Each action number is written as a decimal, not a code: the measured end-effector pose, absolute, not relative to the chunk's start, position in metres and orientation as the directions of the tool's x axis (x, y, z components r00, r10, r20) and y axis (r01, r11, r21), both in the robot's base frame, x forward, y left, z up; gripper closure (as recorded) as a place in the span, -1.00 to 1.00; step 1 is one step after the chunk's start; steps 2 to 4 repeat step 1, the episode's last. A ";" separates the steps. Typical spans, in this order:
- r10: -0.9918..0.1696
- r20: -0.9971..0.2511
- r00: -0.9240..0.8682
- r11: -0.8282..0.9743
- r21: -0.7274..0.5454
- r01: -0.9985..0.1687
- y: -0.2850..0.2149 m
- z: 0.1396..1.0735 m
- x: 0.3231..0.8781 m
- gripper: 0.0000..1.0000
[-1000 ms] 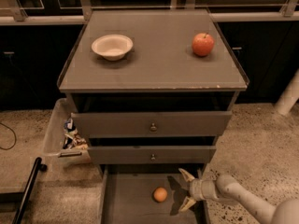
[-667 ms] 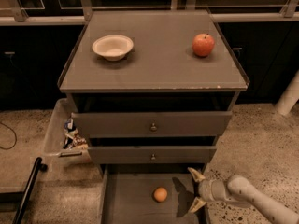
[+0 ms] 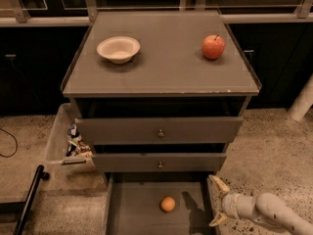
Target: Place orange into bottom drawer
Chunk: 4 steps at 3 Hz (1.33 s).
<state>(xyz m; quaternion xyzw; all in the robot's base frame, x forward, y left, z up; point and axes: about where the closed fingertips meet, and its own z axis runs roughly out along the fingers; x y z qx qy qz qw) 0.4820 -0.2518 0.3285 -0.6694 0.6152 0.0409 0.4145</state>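
Resting on the flat floor of the open bottom drawer (image 3: 134, 210), the orange (image 3: 167, 203) lies below the counter's (image 3: 161, 75) front edge. The gripper (image 3: 218, 202) hangs beside the drawer's right wall, its fingers (image 3: 218, 183) spread apart and holding nothing.

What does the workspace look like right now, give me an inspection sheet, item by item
Surface: gray cabinet top holds a white bowl and a red apple.
Job's things: orange lies on the floor of the open bottom drawer.
Clutter: bin left of the cabinet, with small packets inside.
Grippers: gripper at the drawer's right edge, fingers spread, apart from the orange.
Cables: dark cable on the ground at far left.
Surroundings: speckled floor.
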 end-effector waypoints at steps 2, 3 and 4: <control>-0.789 -0.567 0.237 0.103 -0.503 -0.858 -0.252 0.330 0.477 -1.00; -0.789 -0.567 0.237 0.103 -0.503 -0.858 -0.252 0.330 0.477 -1.00; -0.789 -0.567 0.237 0.103 -0.503 -0.858 -0.252 0.330 0.477 -1.00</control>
